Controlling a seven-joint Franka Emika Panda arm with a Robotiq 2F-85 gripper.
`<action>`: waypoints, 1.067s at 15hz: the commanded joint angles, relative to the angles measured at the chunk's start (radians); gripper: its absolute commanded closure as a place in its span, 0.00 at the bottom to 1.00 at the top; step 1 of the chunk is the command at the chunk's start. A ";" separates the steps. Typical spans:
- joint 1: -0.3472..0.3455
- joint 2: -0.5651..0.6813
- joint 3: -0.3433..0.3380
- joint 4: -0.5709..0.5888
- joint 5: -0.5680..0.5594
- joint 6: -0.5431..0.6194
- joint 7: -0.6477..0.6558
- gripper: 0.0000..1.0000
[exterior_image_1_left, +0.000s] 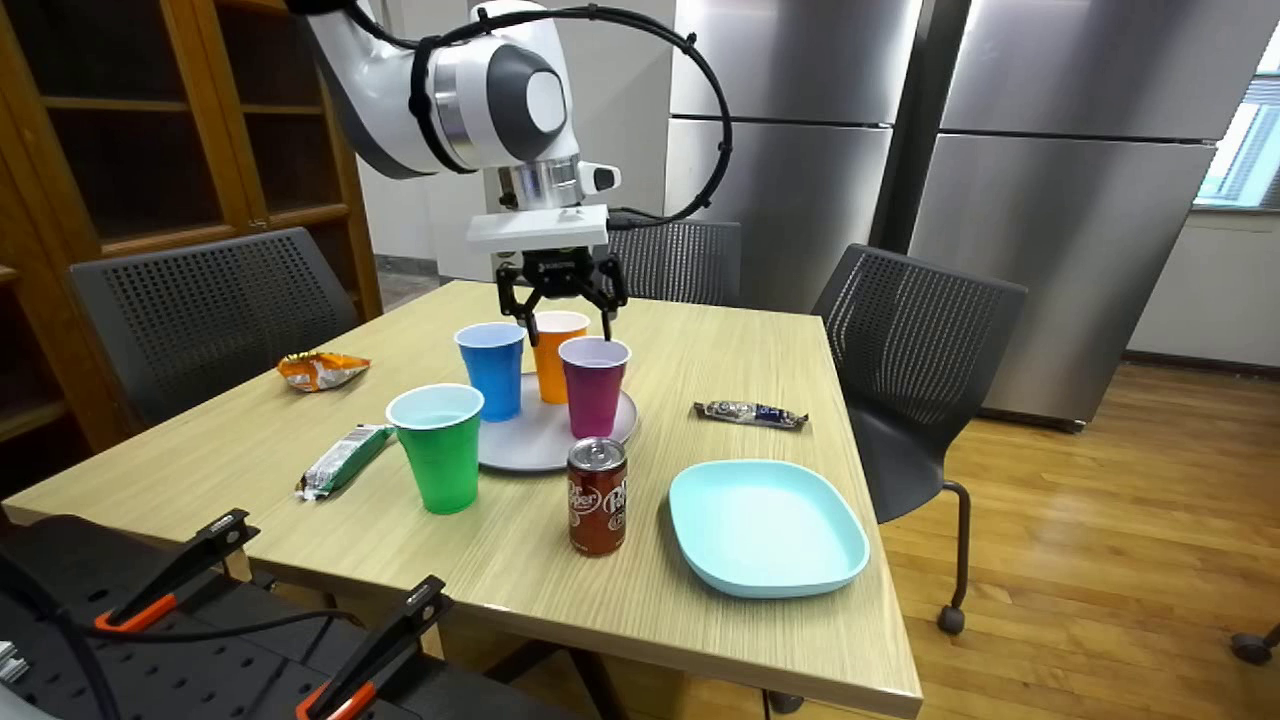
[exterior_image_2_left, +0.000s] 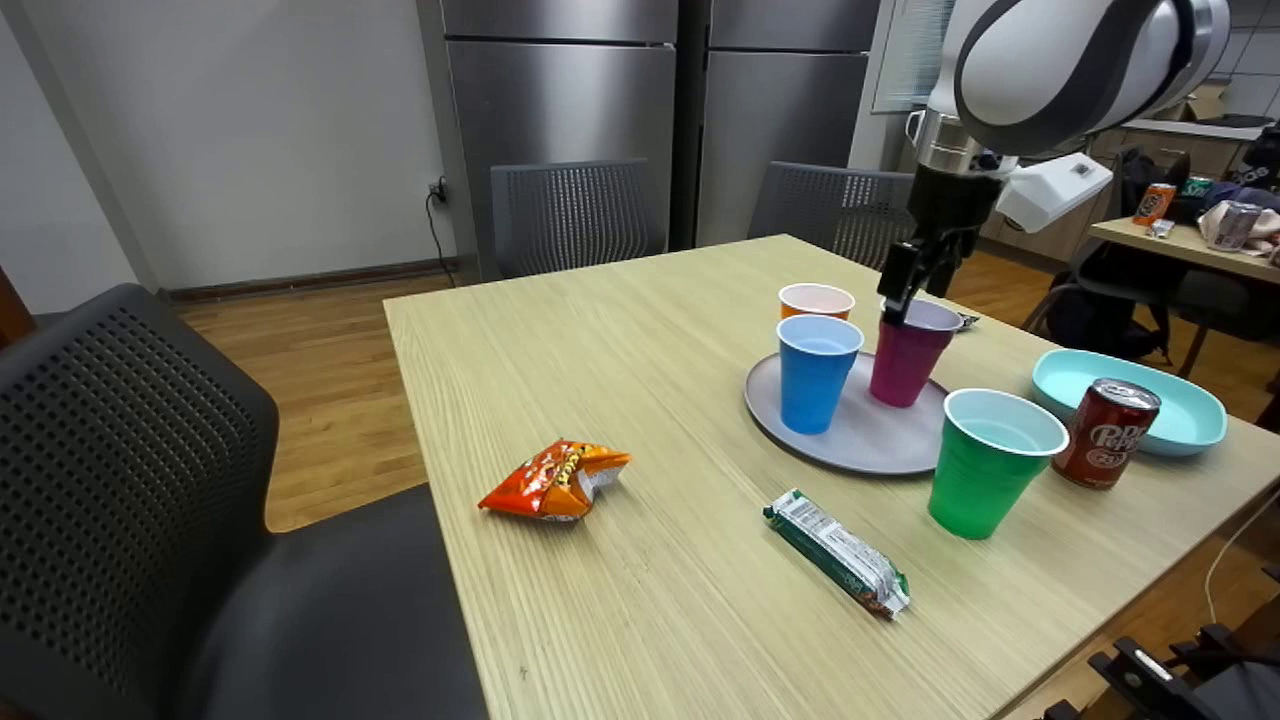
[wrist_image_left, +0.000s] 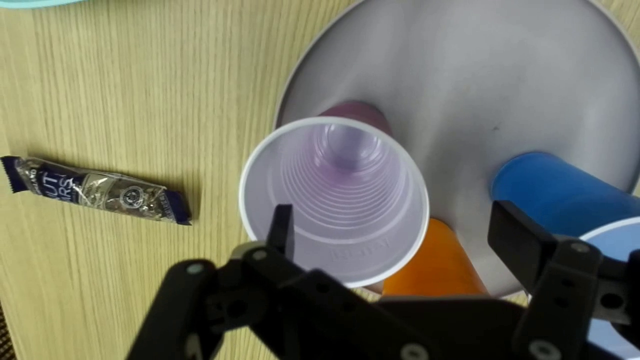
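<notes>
My gripper is open and holds nothing, its fingers pointing down among the cups. A purple cup with a white inside stands upright on a grey round plate. In the wrist view one finger overlaps the mouth of the purple cup; I cannot tell if it is inside or touching. The other finger is near the blue cup. The orange cup lies between the fingers in that view, partly hidden by the gripper. The blue cup and orange cup stand on the plate too.
A green cup and a Dr Pepper can stand before the plate. A turquoise plate, a dark-wrapped bar, a green-wrapped bar and an orange snack bag lie on the table. Chairs surround it.
</notes>
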 joint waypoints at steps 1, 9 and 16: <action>-0.018 -0.074 0.011 -0.025 0.012 -0.049 -0.034 0.00; -0.050 -0.198 0.016 -0.096 0.020 -0.042 -0.203 0.00; -0.037 -0.166 0.004 -0.074 0.004 -0.033 -0.174 0.00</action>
